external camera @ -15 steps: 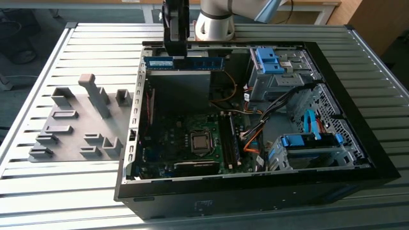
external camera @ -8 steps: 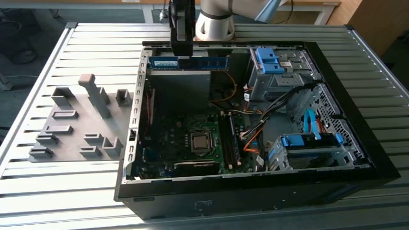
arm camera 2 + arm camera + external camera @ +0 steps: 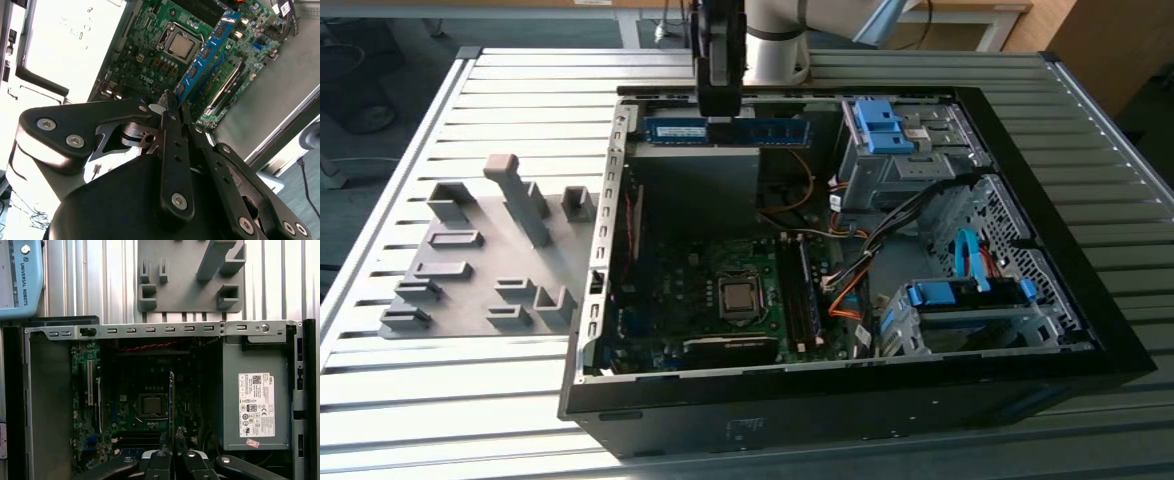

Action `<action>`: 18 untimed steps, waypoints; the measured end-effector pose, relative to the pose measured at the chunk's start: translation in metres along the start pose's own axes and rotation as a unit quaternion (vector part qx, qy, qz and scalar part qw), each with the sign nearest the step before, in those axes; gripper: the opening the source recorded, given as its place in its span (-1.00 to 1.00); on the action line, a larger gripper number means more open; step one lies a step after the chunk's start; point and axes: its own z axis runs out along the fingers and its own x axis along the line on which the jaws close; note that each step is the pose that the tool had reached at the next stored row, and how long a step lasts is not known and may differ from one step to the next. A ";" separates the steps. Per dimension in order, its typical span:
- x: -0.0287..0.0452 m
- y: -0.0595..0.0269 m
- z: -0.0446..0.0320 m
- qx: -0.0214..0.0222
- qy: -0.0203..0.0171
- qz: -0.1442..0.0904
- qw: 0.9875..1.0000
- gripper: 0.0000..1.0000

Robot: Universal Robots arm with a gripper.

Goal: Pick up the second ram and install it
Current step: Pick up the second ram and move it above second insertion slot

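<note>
Blue-green ram: gripper clenched on it, held edge-down above open case, over mobo. Prob. kept thin-edge-down to meet a slot. Grey holder plate sits beside case.

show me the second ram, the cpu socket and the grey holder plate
second ram (image 3: 205, 54), second wrist view, middle of its blue board
cpu socket (image 3: 181, 46), second wrist view, silver chip lid in its centre
grey holder plate (image 3: 187, 290), first wrist view, bare flat base between the blocks
</note>
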 end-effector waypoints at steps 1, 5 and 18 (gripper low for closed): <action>-0.0001 -0.0016 0.0000 0.000 0.000 0.000 1.000 -0.72; -0.0003 -0.0075 0.0000 0.000 0.000 0.000 1.000 -0.72; -0.0011 -0.0281 0.0001 -0.002 0.000 0.000 1.000 -0.72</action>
